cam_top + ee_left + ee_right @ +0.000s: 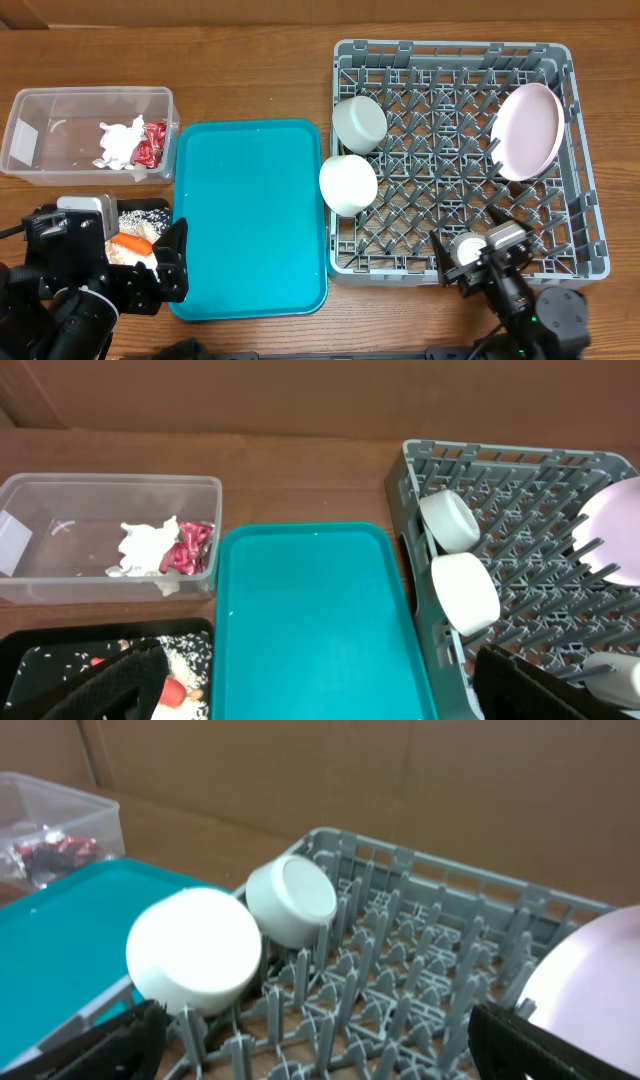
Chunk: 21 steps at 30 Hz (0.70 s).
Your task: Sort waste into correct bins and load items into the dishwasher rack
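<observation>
The clear tub holds the white napkin and the red wrapper. The black tray holds beige food scraps and the carrot. The grey rack holds two white bowls on their sides at its left and the pink plate upright at its right. My left gripper is open and empty by the black tray. My right gripper is open and empty over the rack's near edge. I see no spoon or fork.
The teal serving tray lies bare between the bins and the rack. A cardboard wall stands behind the table. The left arm covers most of the black tray in the overhead view.
</observation>
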{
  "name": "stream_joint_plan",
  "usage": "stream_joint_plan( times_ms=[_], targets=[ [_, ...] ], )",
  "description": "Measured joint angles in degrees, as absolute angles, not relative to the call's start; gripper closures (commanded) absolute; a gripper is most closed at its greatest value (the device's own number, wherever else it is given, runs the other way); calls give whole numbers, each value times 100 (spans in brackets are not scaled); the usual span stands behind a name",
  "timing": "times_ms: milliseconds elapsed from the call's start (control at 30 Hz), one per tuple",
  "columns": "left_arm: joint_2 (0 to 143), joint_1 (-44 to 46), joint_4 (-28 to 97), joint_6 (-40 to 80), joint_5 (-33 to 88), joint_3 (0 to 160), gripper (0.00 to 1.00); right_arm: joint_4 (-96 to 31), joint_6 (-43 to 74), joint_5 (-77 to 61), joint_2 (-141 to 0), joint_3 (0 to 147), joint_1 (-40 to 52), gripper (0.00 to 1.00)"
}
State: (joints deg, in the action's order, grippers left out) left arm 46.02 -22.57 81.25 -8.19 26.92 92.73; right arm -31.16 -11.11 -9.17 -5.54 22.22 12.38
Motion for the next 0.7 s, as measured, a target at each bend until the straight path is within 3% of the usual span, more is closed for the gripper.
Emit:
stream_joint_plan(
  times_ms=[400, 700],
  targets=[
    [4602, -2257, 8128, -819, 2694, 9273, 0, -473, -1076, -1028, -80, 172, 1236, 0],
    [4604, -2257, 8128, -819, 2694, 9273, 0, -392, -1072, -1028, -75, 106, 1236, 0]
  ],
)
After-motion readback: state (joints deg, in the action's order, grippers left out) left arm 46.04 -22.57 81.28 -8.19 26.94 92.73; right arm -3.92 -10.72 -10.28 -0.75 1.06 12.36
